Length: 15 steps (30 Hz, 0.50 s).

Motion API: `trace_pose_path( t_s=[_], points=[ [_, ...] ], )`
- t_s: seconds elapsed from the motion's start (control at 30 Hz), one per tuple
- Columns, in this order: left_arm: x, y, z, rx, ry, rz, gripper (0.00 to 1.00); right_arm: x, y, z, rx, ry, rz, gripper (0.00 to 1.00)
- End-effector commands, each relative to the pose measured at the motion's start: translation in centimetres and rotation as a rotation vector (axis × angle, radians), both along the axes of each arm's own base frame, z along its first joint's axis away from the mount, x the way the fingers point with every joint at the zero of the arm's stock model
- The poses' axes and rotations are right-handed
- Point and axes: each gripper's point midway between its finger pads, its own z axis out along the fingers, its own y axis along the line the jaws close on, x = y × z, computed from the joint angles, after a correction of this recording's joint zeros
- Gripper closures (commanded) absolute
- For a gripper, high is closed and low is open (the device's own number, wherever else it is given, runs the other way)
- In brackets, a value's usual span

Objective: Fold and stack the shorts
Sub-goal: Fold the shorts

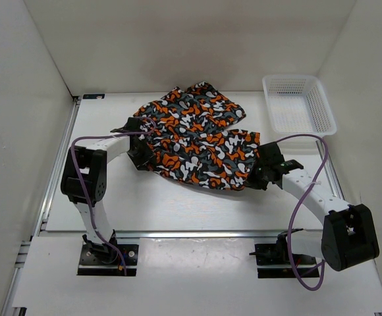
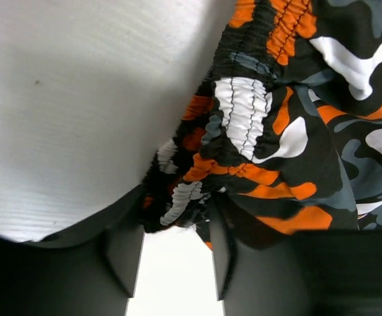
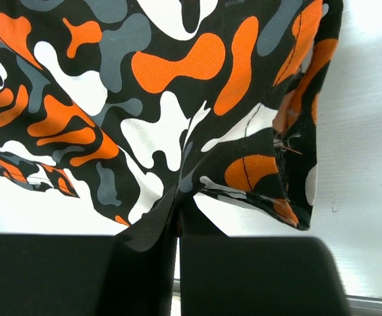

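On the table point(image 1: 145, 204), the overhead view shows us the shorts point(image 1: 194, 141) lying rumpled between both arms, with a white mesh basket point(image 1: 323, 112) apart at the far right. Only the left wrist view shows the left gripper point(image 2: 176, 227) closely: jaws parted, gathered waistband point(image 2: 244, 112) bunched at their tips. We cannot tell whether they grip it. Only the right wrist view shows the right gripper point(image 3: 178, 220) pressed together, pinching a fold of fabric beside a hemmed corner.

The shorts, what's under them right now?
White table shows around the shorts. The right gripper pinches one edge, the left gripper sits at the waistband. Anything beneath the cloth is covered.
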Motion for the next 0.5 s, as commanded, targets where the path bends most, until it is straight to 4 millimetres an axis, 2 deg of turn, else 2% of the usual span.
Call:
trace_pose_path(
  t_s=[0.0, 0.03, 0.13, 0.27, 0.3, 0.33, 0.37, 0.47],
  points=[
    [-0.3, 0.3, -2.5, 0.039, 0.032, -0.041, 0.49, -0.1, -0.3, 0.3, -0.017, -0.016, 0.005, 1.0],
    [-0.3, 0.3, -2.5, 0.039, 0.032, -0.041, 0.54, -0.3, -0.4, 0.2, -0.02, -0.008, 0.005, 1.0],
    [0.1, 0.2, -2.2, 0.039, 0.02, -0.05, 0.58, -0.3, -0.4, 0.2, -0.02, -0.008, 0.005, 1.0],
    [0.7, 0.7, -1.6, 0.021, 0.004, -0.042, 0.75, -0.3, -0.4, 0.2, -0.02, -0.008, 0.005, 1.0],
    [0.7, 0.5, -1.2, 0.012, -0.006, -0.055, 0.85, -0.2, -0.4, 0.7, -0.017, -0.018, 0.005, 1.0],
    [0.9, 0.8, -0.8, 0.011, -0.017, -0.046, 0.9, -0.2, -0.4, 0.7, -0.017, -0.018, 0.005, 1.0],
    [1.0, 0.7, -0.3, 0.003, -0.031, -0.061, 0.9, -0.1, -0.6, 0.7, -0.029, -0.023, 0.008, 1.0],
    [1.5, 1.4, 3.0, -0.013, -0.107, -0.061, 0.9, 0.2, -0.8, 1.2, -0.05, -0.036, 0.009, 1.0]
  ],
)
